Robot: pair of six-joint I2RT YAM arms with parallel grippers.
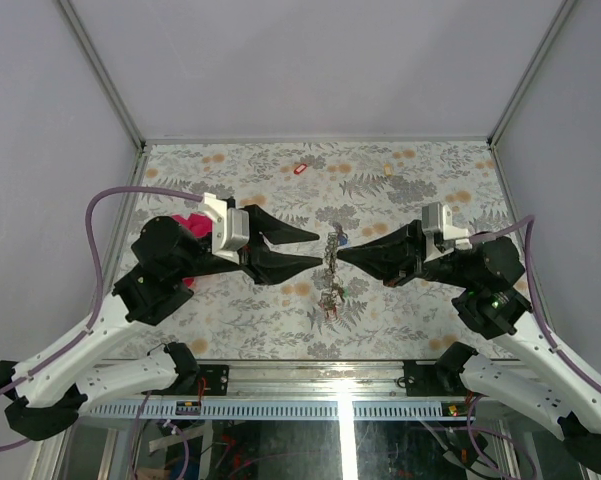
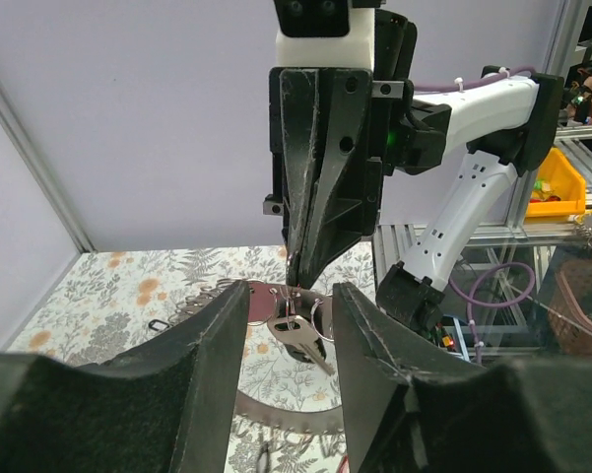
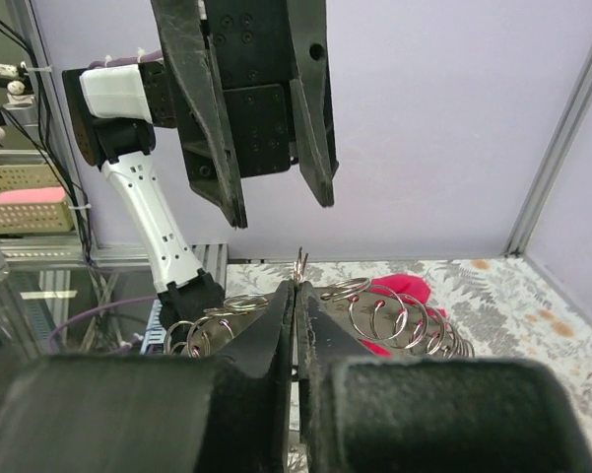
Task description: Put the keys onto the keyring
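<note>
The keyring point(image 1: 331, 268) hangs on edge in mid-air over the table's middle, with my right gripper point(image 1: 342, 254) shut on its top. In the right wrist view the right gripper point(image 3: 296, 286) pinches a thin wire loop, and small split rings point(image 3: 394, 310) fan out to both sides. A silver key point(image 2: 300, 340) dangles from that pinched spot, and the ring's grey band point(image 2: 276, 414) curves below it. My left gripper point(image 2: 291, 296) stands open around the key without touching it; in the top view the left gripper point(image 1: 318, 249) faces the right one. More keys point(image 1: 330, 300) hang at the ring's bottom.
A red-tagged key point(image 1: 300, 168) and a cream-tagged one point(image 1: 388, 170) lie at the table's far side. A magenta cloth point(image 1: 188, 225) lies under the left arm. Metal frame posts and grey walls close in the floral table point(image 1: 230, 310).
</note>
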